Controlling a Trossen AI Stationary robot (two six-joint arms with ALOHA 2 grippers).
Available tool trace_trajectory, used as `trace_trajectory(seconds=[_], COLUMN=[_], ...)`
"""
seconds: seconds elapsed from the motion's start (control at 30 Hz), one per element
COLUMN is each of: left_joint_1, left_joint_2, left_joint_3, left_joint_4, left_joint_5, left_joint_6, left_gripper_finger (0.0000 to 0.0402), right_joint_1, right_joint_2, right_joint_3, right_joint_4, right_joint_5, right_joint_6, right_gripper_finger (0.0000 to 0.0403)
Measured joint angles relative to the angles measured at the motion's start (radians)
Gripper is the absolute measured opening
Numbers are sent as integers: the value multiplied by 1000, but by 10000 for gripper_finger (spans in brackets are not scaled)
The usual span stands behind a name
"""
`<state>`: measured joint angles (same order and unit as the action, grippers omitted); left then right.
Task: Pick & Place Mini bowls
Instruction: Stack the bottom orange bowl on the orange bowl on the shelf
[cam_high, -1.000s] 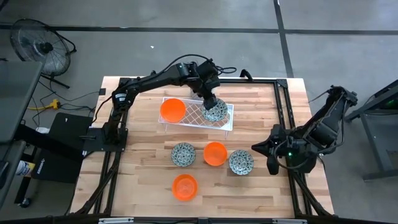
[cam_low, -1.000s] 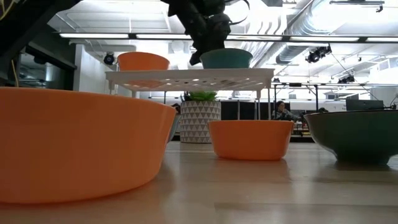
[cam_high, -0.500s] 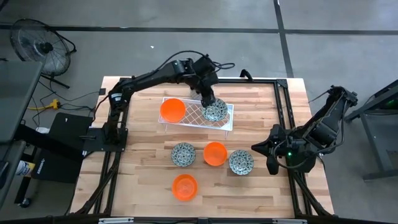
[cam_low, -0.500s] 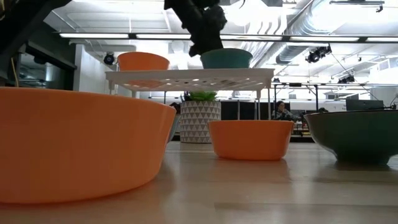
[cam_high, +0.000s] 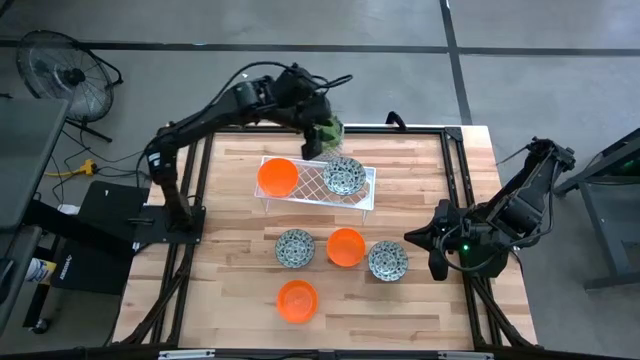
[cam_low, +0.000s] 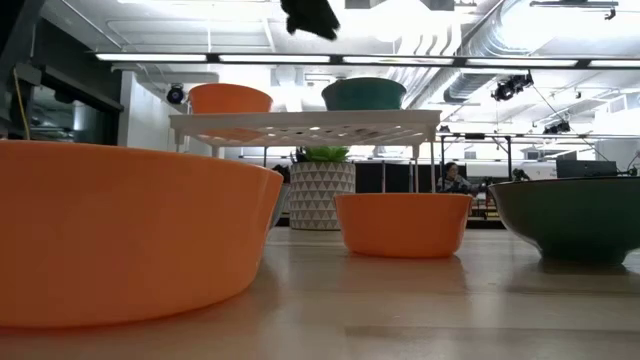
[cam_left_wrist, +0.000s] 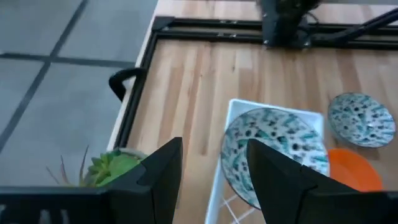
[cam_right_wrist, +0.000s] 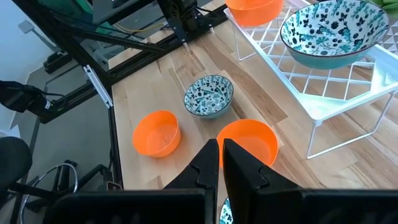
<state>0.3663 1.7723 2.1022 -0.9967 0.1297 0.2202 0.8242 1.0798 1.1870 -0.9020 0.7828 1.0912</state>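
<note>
Left gripper (cam_high: 318, 135) lifted off speckled bowl (cam_high: 345, 177), open, bowl on rack (cam_high: 368, 190)

In the low view, the nearest orange bowl (cam_low: 120, 235) ran off the picture's edge, as did the speckled bowl (cam_low: 580, 218) to the right of the white rack (cam_low: 305, 125). Behind that rack, the potted plant (cam_low: 322, 190) was partly hidden, and the left gripper (cam_low: 310, 15) above was cut off, perhaps open.
</note>
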Motion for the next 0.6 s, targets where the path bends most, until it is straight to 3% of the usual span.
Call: trace_trajectory(seconds=[0.17,0.3,0.4,0.6], left_joint_1=[-47,-166,-279,-545], left_joint_2=[-94,-142,-165,-167], left_joint_3=[0,1,-4,-2], left_joint_4=[-81,-199,-329,-426], left_joint_5=[-34,-139,-234,-389], left_joint_6=[17,-9,-108,-459], left_gripper_finger=[177,177,177,177], right_joint_1=[0,0,0,0], right_joint_2=[0,0,0,0], right_joint_3=[0,0,0,0], right_joint_4=[0,-1,-7,-9], right_joint_5=[-7,-7,-8,-35], right_joint_6=[0,0,0,0], right_gripper_finger=[12,12,12,12])
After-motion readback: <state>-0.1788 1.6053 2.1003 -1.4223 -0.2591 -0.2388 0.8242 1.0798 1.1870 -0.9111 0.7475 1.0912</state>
